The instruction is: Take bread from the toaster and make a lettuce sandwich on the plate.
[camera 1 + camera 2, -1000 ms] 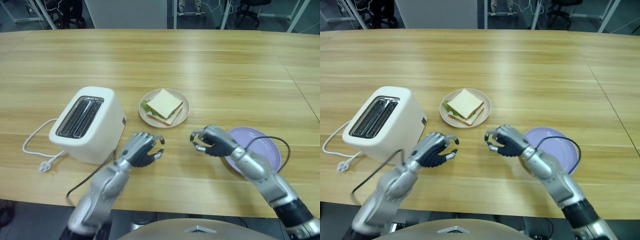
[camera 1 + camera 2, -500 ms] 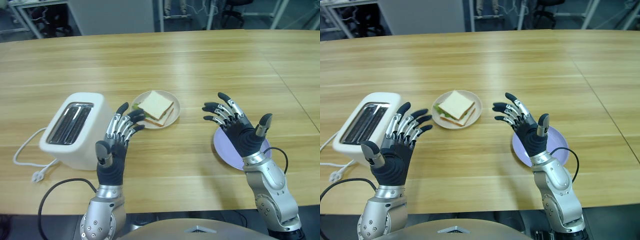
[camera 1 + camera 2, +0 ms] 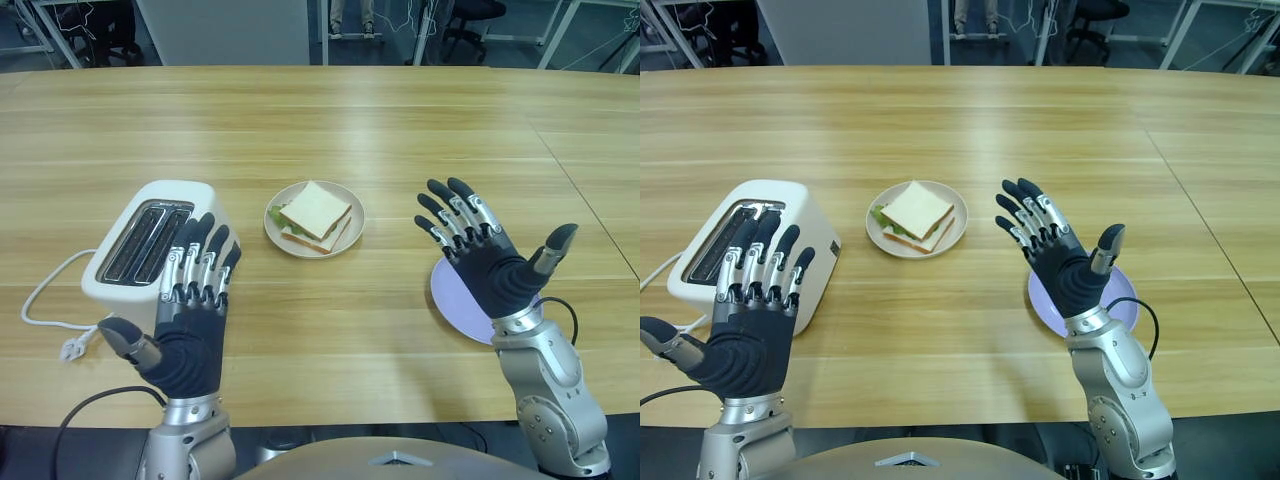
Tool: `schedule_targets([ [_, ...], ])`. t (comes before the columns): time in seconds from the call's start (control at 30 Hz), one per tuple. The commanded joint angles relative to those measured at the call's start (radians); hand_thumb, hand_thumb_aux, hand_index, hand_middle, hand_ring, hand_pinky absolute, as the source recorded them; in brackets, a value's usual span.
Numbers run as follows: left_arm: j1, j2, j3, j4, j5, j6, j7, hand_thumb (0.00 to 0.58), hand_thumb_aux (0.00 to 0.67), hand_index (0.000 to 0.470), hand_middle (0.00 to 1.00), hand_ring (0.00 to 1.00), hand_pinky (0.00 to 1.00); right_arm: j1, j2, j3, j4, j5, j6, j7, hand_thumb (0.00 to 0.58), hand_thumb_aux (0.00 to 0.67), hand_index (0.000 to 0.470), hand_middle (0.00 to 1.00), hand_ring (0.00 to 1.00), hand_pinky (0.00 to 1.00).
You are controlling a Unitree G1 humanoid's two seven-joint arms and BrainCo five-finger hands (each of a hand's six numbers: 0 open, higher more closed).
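Note:
A sandwich [image 3: 317, 214] of two bread slices with green lettuce between them lies on a small beige plate [image 3: 349, 236] at the table's middle. Left of it stands a cream toaster [image 3: 128, 278] whose two slots look dark and empty. My left hand [image 3: 190, 320] is raised upright in front of the toaster, palm toward me, fingers spread and holding nothing. Over at the right, my right hand [image 3: 486, 264] is likewise raised with splayed fingers and an empty palm, above the purple plate [image 3: 455, 305].
The toaster's white cord and plug [image 3: 72, 348] trail off its left side. A black cable [image 3: 562, 304] loops over the purple plate by my right wrist. Wide bare wooden tabletop [image 3: 330, 130] stretches behind the plates; chairs and desk legs stand beyond the far edge.
Both hands have gone from curled and low over the table to raised upright with fingers spread wide. The camera view has also shifted.

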Motion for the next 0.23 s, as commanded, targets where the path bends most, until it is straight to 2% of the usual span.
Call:
schedule_targets([
  [0.03, 0.013, 0.021, 0.016, -0.008, 0.030, -0.010, -0.006, 0.000, 0.000, 0.000, 0.00, 0.00, 0.00, -0.003, 0.012, -0.029, -0.025, -0.018, 0.037, -0.042, 0.000, 0.000, 0.000, 0.00, 0.00, 0.00],
  [0.23, 0.004, 0.038, 0.037, 0.005, 0.044, -0.017, -0.006, 0.000, 0.000, 0.000, 0.00, 0.00, 0.00, 0.002, 0.026, -0.038, -0.055, -0.039, 0.058, -0.078, 0.000, 0.000, 0.000, 0.00, 0.00, 0.00],
])
